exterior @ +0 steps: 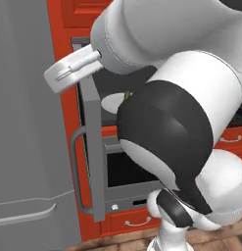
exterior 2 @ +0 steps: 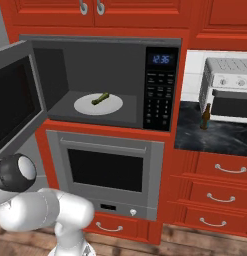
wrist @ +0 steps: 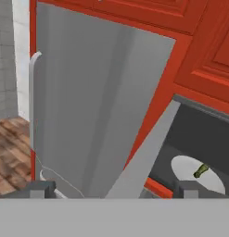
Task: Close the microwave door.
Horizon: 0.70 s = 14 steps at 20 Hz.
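Arm bulk is filling the right of the left base view, hiding most of the microwave (exterior: 112, 93); the microwave door (exterior: 93, 152) is standing edge-on at centre left, its handle (exterior: 77, 169) facing the fridge (exterior: 24, 122).

Across the right base view the door (exterior 2: 15, 100) is hanging wide open, cut off at the left edge, with the plate (exterior 2: 98, 104) lying in the cavity above the oven (exterior 2: 105, 170).

Down in the hand view the door (wrist: 143, 157) is slanting between the gripper (wrist: 113, 189) fingertips, which are sitting spread wide, gripping nothing.
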Tool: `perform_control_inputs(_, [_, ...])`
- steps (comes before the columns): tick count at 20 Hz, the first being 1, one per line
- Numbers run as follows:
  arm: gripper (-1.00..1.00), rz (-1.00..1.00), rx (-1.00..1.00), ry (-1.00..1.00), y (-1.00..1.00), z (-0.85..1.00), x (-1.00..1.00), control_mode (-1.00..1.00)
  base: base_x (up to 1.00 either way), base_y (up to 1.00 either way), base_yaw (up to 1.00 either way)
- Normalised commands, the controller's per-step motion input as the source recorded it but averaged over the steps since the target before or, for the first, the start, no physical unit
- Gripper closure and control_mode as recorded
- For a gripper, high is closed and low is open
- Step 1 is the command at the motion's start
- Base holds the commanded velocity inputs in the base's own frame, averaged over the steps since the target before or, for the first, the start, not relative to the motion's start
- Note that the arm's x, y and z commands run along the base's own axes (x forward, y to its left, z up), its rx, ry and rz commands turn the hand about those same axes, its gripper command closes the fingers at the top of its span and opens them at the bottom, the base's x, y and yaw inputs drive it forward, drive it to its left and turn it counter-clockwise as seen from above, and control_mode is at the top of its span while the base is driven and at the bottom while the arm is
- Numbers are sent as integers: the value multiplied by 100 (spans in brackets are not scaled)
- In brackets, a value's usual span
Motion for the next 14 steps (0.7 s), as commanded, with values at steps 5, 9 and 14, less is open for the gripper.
perform_control_inputs(5, [-100, -10, -11, -3, 19, -84, -27, -100, 0, 0, 0])
perform_control_inputs(9, [-100, -8, -23, -4, 20, -97, -53, -100, 0, 0, 0])
perform_control_inputs(14, [-100, -20, -34, -15, 1, -72, -13, -100, 0, 0, 0])
